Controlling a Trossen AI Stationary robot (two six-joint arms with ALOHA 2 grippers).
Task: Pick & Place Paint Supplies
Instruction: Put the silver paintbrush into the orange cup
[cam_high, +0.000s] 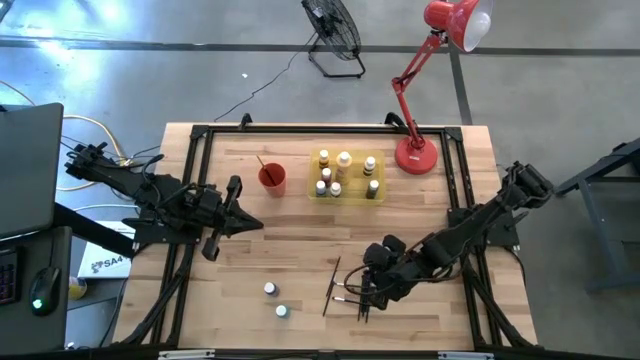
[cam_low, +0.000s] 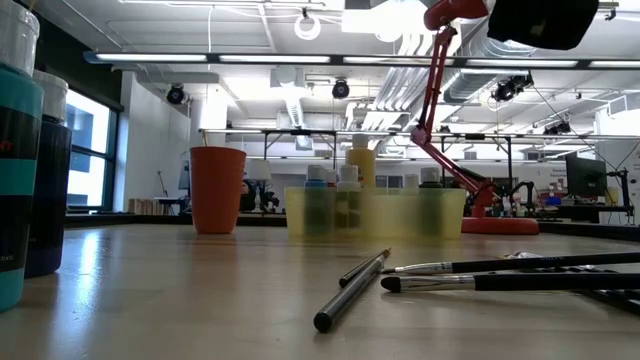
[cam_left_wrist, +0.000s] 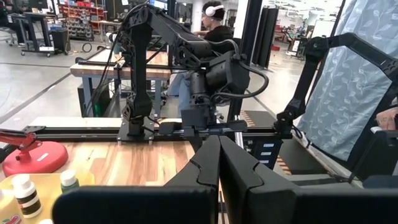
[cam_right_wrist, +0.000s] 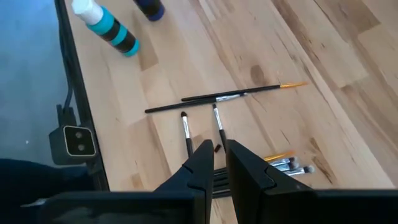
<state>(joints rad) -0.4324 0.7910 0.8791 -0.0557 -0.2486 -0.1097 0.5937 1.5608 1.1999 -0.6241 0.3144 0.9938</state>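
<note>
Brushes directly under my right hand, shafts parallel to its nearly closed, empty fingers; left hand closed, well apart.

Right claw low, nearly closed

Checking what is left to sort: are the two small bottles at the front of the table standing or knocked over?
Standing. From above, both bottles show round caps; the table-level view shows them upright.

— Where's everything in the high view?
— Tray upper centre, holding bottles (cup just left); two bottles lower centre-left, brushes right of them.
</note>
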